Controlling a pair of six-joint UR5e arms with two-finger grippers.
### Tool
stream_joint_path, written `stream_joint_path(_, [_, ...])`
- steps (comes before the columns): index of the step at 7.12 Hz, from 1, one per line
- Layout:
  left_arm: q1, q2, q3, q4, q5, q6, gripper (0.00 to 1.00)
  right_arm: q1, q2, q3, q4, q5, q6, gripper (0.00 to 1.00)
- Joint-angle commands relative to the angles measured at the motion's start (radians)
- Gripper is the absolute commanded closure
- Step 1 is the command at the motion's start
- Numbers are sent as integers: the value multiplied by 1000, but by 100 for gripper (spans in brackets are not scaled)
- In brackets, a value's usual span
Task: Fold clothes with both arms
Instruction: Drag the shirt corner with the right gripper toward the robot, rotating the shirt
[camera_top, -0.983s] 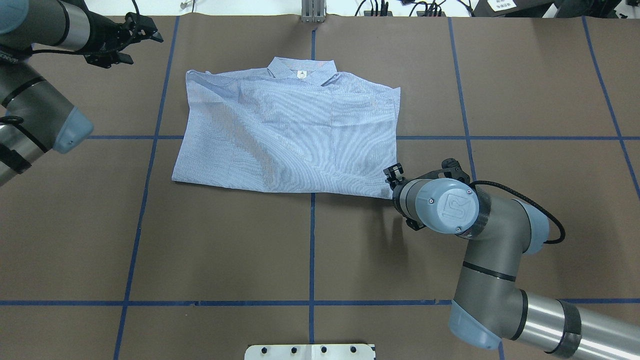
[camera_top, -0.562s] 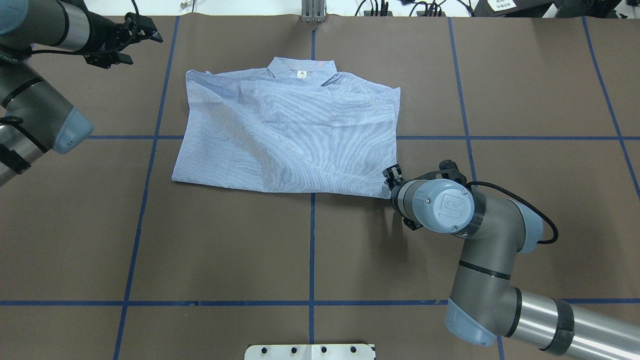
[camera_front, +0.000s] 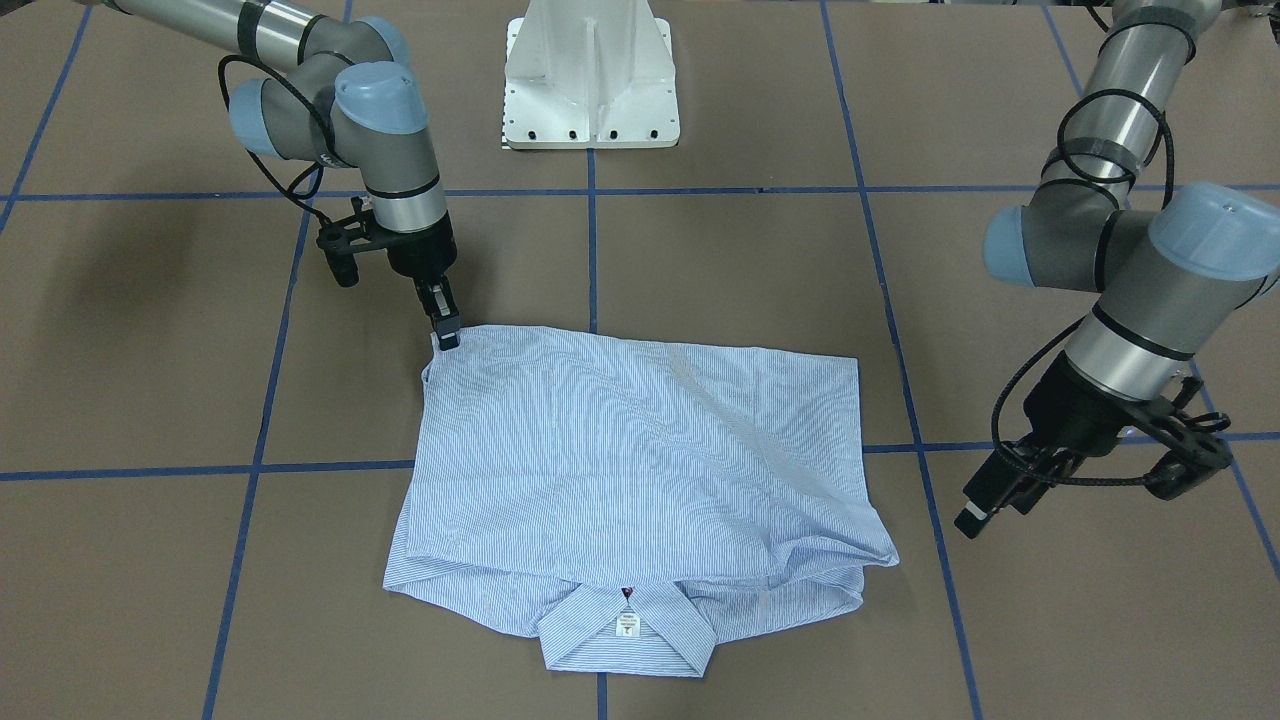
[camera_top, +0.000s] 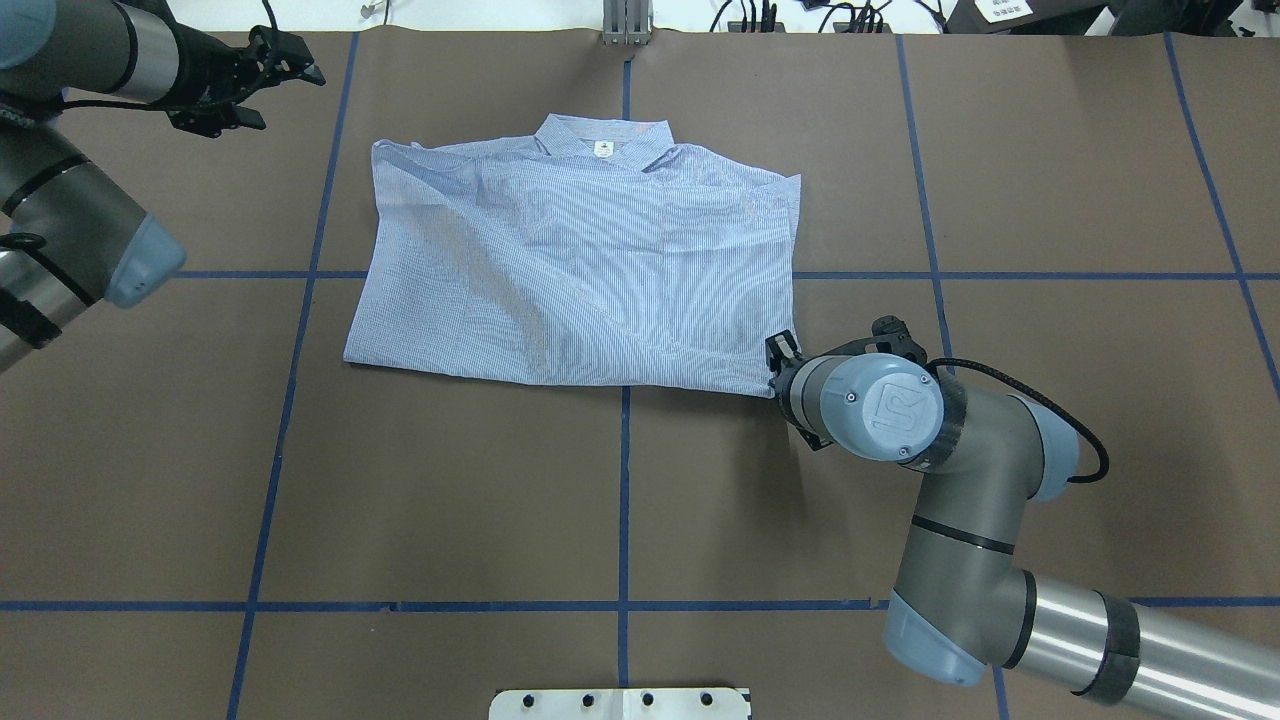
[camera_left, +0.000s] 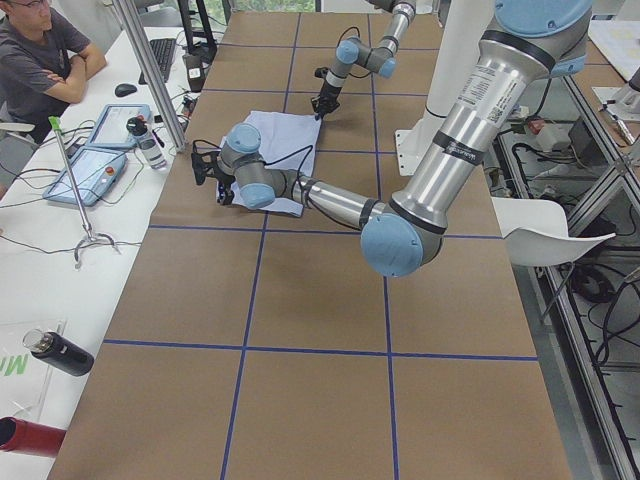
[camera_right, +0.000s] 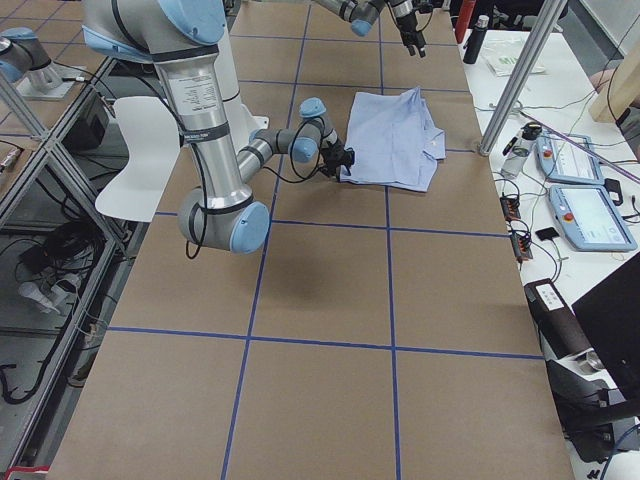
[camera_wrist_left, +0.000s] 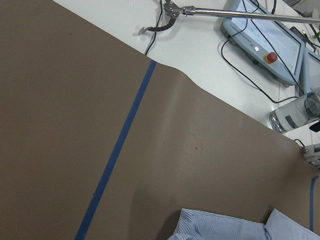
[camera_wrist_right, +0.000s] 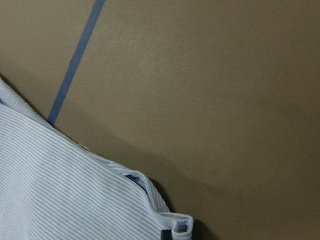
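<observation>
The blue-and-white pinstriped shirt (camera_top: 580, 260) lies folded flat on the brown table, its collar (camera_top: 600, 140) and neck label on the side away from me. My right gripper (camera_top: 775, 362) is down at the shirt's near right corner and closing on it. The front-facing view shows the right gripper (camera_front: 446, 338) closing around that corner (camera_front: 437, 350). In the right wrist view the hem corner (camera_wrist_right: 175, 225) curls just above the dark fingertips. My left gripper (camera_top: 305, 62) hovers open and empty beyond the shirt's far left corner, apart from the cloth; the front-facing view shows this left gripper (camera_front: 972, 512) too.
Blue tape lines (camera_top: 624, 500) grid the table. The white pedestal base (camera_front: 590, 90) stands at the near edge. A metal post (camera_top: 625, 25) rises at the far edge. Beyond it is a bench with tablets (camera_wrist_left: 270, 35), a bottle (camera_wrist_left: 295, 112) and a seated person (camera_left: 40, 60).
My right arm has shifted slightly left and lower, closing in on the shirt's near right corner. The left arm and the shirt's lie look unchanged.
</observation>
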Motion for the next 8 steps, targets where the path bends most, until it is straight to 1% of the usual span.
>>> stream_joint_path(1, [0,0,0,0,0,0,0,1,-4,12,1,8,-3,100])
stream_joint_path(2, [0,-2,0,0,0,0,0,2,-9,41,-3,17,-8,100])
stream_joint_path(3, [0,-2,0,0,0,0,0,1,-64,125,-14,31,-9,100])
stream_joint_path(4, [0,-3,-3,0,0,-3,0,-92,-160,253,-67,30,-9,100])
stream_joint_path(5, [0,-2,-6,0,0,-5,0,-202,-173,335,-180,19,-9,100])
stream_joint_path(6, [2,-2,-11,-5,-2,-37,0,-293,-168,401,-292,19,-8,100])
stream_joint_path(7, [6,-2,-29,-6,-3,-61,0,-359,-187,456,-327,39,-6,100])
stream_joint_path(8, [38,8,-64,-5,-6,-84,0,-405,-219,472,-336,69,-6,100])
